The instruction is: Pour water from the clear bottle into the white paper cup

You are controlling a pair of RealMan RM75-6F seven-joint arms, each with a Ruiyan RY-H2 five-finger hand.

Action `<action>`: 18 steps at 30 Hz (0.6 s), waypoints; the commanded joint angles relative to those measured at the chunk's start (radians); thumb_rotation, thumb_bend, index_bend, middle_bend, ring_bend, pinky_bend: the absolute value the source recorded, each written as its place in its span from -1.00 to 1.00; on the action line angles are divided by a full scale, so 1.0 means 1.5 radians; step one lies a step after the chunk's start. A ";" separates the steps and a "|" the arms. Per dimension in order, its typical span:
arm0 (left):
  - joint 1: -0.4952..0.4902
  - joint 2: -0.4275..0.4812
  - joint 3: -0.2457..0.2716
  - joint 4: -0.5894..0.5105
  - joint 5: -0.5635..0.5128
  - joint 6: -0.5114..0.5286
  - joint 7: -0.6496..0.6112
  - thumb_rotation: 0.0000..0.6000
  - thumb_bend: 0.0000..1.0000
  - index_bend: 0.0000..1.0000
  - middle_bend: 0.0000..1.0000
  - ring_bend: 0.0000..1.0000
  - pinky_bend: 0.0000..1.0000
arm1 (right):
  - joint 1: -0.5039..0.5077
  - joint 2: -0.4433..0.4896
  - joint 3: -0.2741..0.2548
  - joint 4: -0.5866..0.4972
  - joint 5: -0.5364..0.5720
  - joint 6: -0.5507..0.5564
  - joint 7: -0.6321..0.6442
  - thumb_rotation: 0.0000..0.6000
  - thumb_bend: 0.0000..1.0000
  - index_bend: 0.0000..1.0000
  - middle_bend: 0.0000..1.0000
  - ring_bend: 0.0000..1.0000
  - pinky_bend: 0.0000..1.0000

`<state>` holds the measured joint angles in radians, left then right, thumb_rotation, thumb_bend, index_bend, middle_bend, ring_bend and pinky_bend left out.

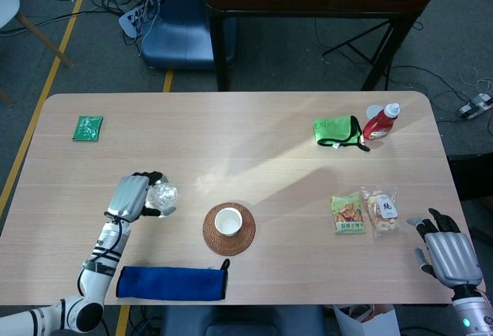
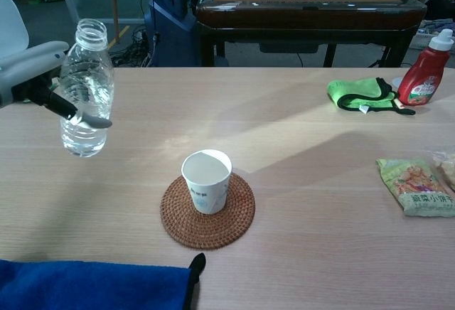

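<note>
Both hands we see: left hand [image 2: 32, 75] grips the clear plastic bottle [image 2: 86, 89] at frame left, above the wooden table [image 2: 306, 153]; right hand [image 1: 449, 253] lies spread, lower right.

Silver-grey left hand [image 1: 132, 196] and right hand [image 1: 451, 253] with black fingers, on white, black-banded forearms.

A: Lighting?
B: Uneven indoor. A pale sunlit band crosses the table [image 1: 254, 166] from 2 o'clock to 8 o'clock; soft shadows alongside.
A: Glare, blur?
B: Highlights glint on the clear bottle [image 2: 85, 89]. Both views sharp. Chest view background is dimmer, with slight bowing at the edges.
</note>
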<state>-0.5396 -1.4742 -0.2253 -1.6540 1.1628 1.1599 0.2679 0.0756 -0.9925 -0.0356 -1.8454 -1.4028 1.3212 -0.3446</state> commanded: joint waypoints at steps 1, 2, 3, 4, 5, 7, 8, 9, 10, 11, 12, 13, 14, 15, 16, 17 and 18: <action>0.000 0.049 0.033 -0.079 -0.018 -0.008 0.083 1.00 -1.00 0.41 0.53 -0.02 -0.19 | 0.000 0.002 0.001 -0.001 0.000 0.002 0.001 1.00 -0.10 -0.49 -0.47 -0.85 -0.69; -0.002 0.054 0.039 -0.088 -0.019 -0.009 0.099 1.00 -1.00 0.41 0.53 -0.02 -0.18 | -0.001 0.002 0.001 -0.002 0.000 0.004 0.001 1.00 -0.10 -0.49 -0.47 -0.85 -0.69; -0.004 0.057 0.047 -0.097 -0.017 -0.008 0.121 1.00 -1.00 0.41 0.53 -0.02 -0.18 | -0.001 0.004 0.001 -0.003 -0.002 0.006 0.002 1.00 -0.10 -0.49 -0.47 -0.85 -0.69; -0.005 0.058 0.053 -0.101 -0.014 -0.006 0.138 1.00 -1.00 0.41 0.53 -0.02 -0.18 | -0.002 0.005 0.001 -0.004 -0.003 0.008 0.003 1.00 -0.10 -0.49 -0.47 -0.85 -0.69; -0.007 0.056 0.061 -0.103 -0.009 -0.002 0.162 1.00 -1.00 0.41 0.53 -0.02 -0.18 | -0.003 0.006 0.001 -0.005 -0.005 0.010 0.004 1.00 -0.10 -0.49 -0.47 -0.85 -0.69; -0.008 0.051 0.071 -0.102 -0.003 0.005 0.192 1.00 -1.00 0.41 0.53 -0.02 -0.18 | -0.004 0.008 0.001 -0.007 -0.009 0.013 0.006 1.00 -0.10 -0.48 -0.47 -0.85 -0.69; -0.010 0.045 0.077 -0.099 -0.001 0.009 0.211 1.00 -1.00 0.41 0.53 -0.02 -0.18 | -0.005 0.010 0.001 -0.008 -0.011 0.015 0.008 1.00 -0.10 -0.47 -0.47 -0.85 -0.69; -0.011 0.041 0.081 -0.096 -0.001 0.011 0.224 1.00 -1.00 0.41 0.53 -0.02 -0.18 | -0.005 0.011 0.001 -0.008 -0.012 0.017 0.009 1.00 -0.10 -0.47 -0.47 -0.85 -0.69; -0.012 0.036 0.084 -0.092 -0.002 0.013 0.236 1.00 -1.00 0.41 0.53 -0.02 -0.18 | -0.006 0.012 0.001 -0.009 -0.012 0.018 0.011 1.00 -0.10 -0.47 -0.47 -0.85 -0.69; -0.013 0.031 0.086 -0.089 -0.004 0.014 0.247 1.00 -1.00 0.41 0.53 -0.02 -0.18 | -0.006 0.013 0.001 -0.009 -0.013 0.019 0.012 1.00 -0.10 -0.47 -0.47 -0.85 -0.69; -0.015 0.025 0.089 -0.085 -0.007 0.015 0.262 1.00 -1.00 0.41 0.53 -0.02 -0.17 | -0.007 0.014 0.001 -0.010 -0.014 0.021 0.013 1.00 -0.10 -0.47 -0.47 -0.85 -0.69; -0.017 0.020 0.090 -0.081 -0.009 0.017 0.273 1.00 -1.00 0.41 0.53 -0.02 -0.17 | -0.007 0.016 0.002 -0.011 -0.014 0.022 0.015 1.00 -0.10 -0.47 -0.47 -0.85 -0.69; -0.018 0.014 0.092 -0.077 -0.013 0.019 0.287 1.00 -1.00 0.41 0.53 -0.02 -0.17 | -0.008 0.017 0.002 -0.011 -0.015 0.024 0.017 1.00 -0.10 -0.47 -0.47 -0.85 -0.69; -0.020 0.010 0.093 -0.075 -0.017 0.020 0.299 1.00 -1.00 0.41 0.53 -0.02 -0.17 | -0.009 0.018 0.002 -0.011 -0.015 0.026 0.019 1.00 -0.10 -0.47 -0.47 -0.85 -0.69; -0.021 0.006 0.094 -0.074 -0.022 0.022 0.312 1.00 -1.00 0.42 0.53 -0.02 -0.17 | -0.009 0.019 0.003 -0.012 -0.016 0.027 0.020 1.00 -0.10 -0.47 -0.47 -0.85 -0.69; -0.023 0.002 0.095 -0.074 -0.029 0.024 0.329 1.00 -1.00 0.42 0.53 -0.02 -0.17 | -0.009 0.020 0.003 -0.012 -0.016 0.028 0.022 1.00 -0.10 -0.47 -0.47 -0.85 -0.69; -0.025 -0.001 0.096 -0.074 -0.035 0.025 0.343 1.00 -1.00 0.42 0.53 -0.02 -0.17 | -0.010 0.021 0.004 -0.012 -0.016 0.029 0.023 1.00 -0.10 -0.47 -0.47 -0.85 -0.69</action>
<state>-0.5686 -1.4583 -0.0887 -1.7712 1.1318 1.1891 0.7398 0.0613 -0.9612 -0.0302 -1.8633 -1.4263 1.3639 -0.3102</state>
